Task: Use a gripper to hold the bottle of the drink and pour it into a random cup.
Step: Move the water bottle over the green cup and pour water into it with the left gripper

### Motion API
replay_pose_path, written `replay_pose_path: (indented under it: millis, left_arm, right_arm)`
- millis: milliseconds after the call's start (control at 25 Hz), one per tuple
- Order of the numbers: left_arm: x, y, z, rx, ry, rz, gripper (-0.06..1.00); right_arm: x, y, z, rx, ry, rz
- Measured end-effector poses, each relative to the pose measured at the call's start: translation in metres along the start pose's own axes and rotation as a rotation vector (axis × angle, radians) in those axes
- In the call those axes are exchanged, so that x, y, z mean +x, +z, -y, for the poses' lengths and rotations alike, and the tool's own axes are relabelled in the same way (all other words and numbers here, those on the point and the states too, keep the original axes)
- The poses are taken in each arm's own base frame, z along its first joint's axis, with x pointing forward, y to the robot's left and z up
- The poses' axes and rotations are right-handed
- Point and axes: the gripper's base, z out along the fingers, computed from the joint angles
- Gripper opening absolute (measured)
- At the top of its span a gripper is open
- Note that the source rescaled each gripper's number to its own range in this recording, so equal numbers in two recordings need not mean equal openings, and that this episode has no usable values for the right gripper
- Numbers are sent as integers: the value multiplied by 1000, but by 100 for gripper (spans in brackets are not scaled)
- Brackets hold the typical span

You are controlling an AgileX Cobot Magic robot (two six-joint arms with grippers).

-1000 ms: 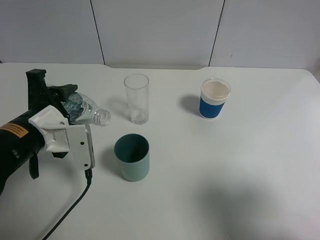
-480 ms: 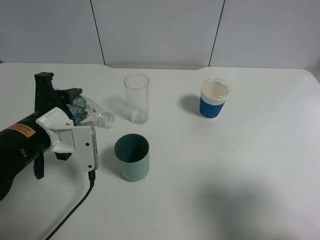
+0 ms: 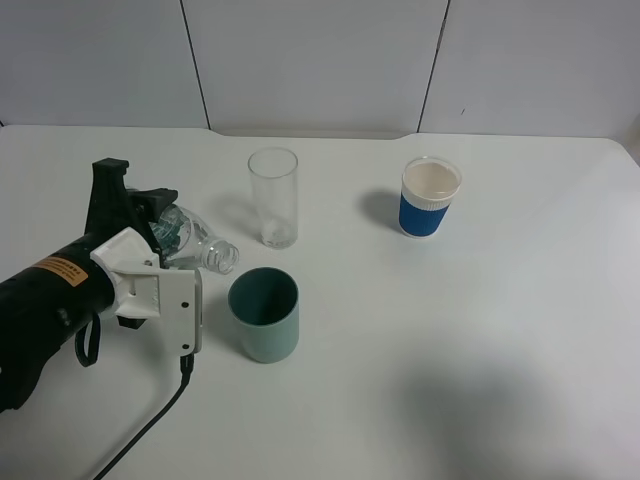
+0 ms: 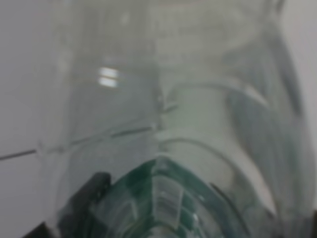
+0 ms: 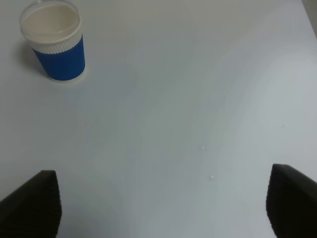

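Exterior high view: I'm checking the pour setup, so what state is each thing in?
left gripper, shut on the bottle.
bottle, tilted, uncapped, mouth toward the teal cup.
teal cup, upright, looks empty.
clear glass, upright, empty.
paper cup, upright, whitish inside.
right gripper, open, holding nothing.

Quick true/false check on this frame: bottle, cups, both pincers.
1. The left pincer grips the bottle, which is tilted with its mouth toward the teal cup. True.
2. The teal cup lies on its side. False: it stands upright, opening up.
3. The clear glass stands upright, apart from the teal cup. True.
4. The right pincer holds the blue-and-white paper cup. False: it is open and empty; that cup stands alone on the table.
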Motion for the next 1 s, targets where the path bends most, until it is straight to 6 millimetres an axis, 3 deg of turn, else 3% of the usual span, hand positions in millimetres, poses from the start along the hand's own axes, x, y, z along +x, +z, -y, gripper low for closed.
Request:
replay_pose_path:
  millis: [1000]
  left_arm:
    - [-11,0,-5,-4,-55,-34,2]
  right_arm:
    - [0,0,0,0,0,0]
